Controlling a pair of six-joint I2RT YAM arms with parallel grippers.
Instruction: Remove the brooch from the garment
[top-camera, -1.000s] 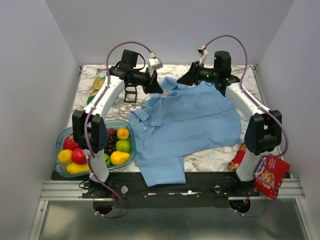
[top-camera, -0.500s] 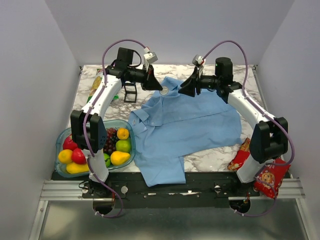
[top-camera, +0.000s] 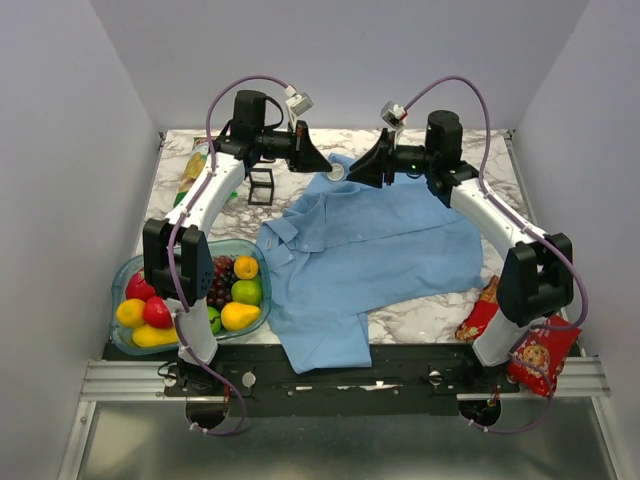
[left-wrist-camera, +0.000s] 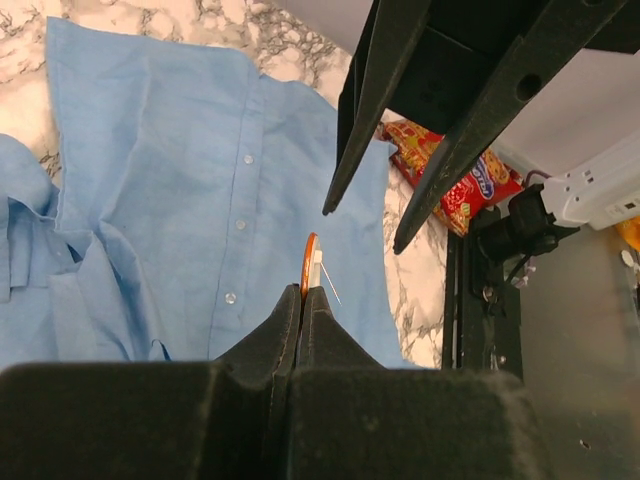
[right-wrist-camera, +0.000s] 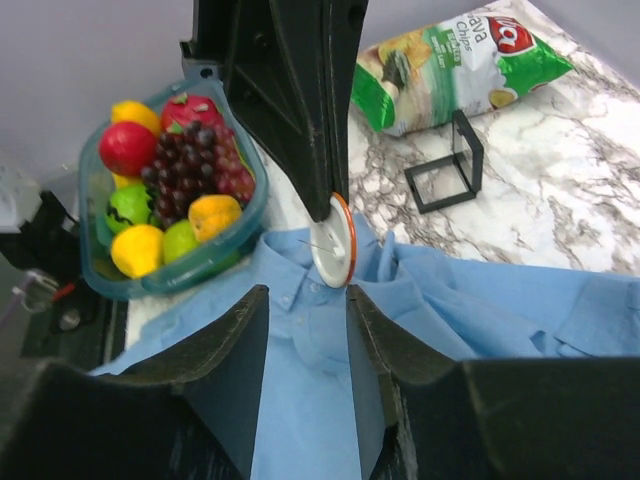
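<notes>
Pinching brooch (right-wrist-camera: 332, 240) on edge, left gripper (left-wrist-camera: 300, 300)

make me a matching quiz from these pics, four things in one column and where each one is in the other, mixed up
Things
1. brooch
2. shirt
3. fruit bowl
4. chip bag

Places
A. spread over the middle of the table
B. pinched in the closed left gripper
C. far left part of the table
D. near left corner of the table

Pairs: 1-B, 2-A, 3-D, 4-C
</notes>
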